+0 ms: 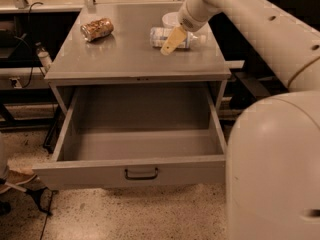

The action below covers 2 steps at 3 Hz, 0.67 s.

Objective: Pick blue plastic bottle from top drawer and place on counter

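The blue plastic bottle (158,36) lies on its side on the counter (120,56), at the back right. My gripper (170,41) reaches down from the upper right and is open over the bottle's middle. One beige finger (172,39) crosses the bottle's front; the other is hidden behind it. The top drawer (130,170) is pulled fully out below the counter, and its inside shows nothing in it. Its dark pull handle (141,174) is at the centre of the front panel.
A brown-gold patterned can (97,29) lies on the counter's back left. A white bowl (171,18) stands just behind the bottle. My large white arm and body (272,174) fill the right side. Dark shelving and cables (22,59) are at the left.
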Tool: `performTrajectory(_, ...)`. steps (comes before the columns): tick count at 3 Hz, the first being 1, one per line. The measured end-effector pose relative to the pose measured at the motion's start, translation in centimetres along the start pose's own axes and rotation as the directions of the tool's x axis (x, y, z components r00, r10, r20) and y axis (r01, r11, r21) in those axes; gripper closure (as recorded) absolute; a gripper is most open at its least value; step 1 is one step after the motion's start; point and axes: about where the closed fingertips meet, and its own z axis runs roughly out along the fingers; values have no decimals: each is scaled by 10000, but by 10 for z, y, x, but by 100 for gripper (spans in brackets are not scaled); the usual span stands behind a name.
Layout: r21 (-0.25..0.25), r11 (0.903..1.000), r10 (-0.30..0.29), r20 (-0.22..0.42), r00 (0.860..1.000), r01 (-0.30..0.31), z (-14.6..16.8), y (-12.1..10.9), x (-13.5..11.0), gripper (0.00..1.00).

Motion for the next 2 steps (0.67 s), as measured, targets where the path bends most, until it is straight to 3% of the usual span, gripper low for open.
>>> performTrajectory(1,453,9945,940,64,9955,-942,-34,-6,32,0)
performTrajectory(2,915,9819,1668,-55,9860,-1656,-58,-5,60,0)
